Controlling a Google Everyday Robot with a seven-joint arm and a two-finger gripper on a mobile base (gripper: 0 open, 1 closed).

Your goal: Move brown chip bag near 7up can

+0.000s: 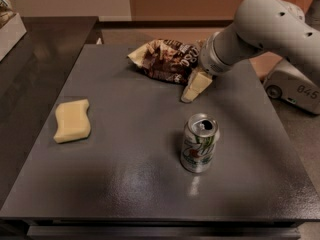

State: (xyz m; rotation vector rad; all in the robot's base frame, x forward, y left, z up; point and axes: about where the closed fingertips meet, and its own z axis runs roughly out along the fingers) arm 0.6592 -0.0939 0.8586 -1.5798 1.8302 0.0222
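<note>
Here the claw (pixel 196 86), grip unclear, hangs between brown chip bag (pixel 165 59) and 7up can (pixel 199 144), sponge (pixel 73 120) well apart.

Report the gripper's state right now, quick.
Gripper: down beside the right edge of the brown chip bag; open, shut or holding cannot be told.

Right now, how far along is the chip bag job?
Nothing done yet: the chip bag lies at the far edge of the table, well apart from the can. In hand: the claw is down beside the bag. Left: grabbing it and carrying it to the can.
</note>
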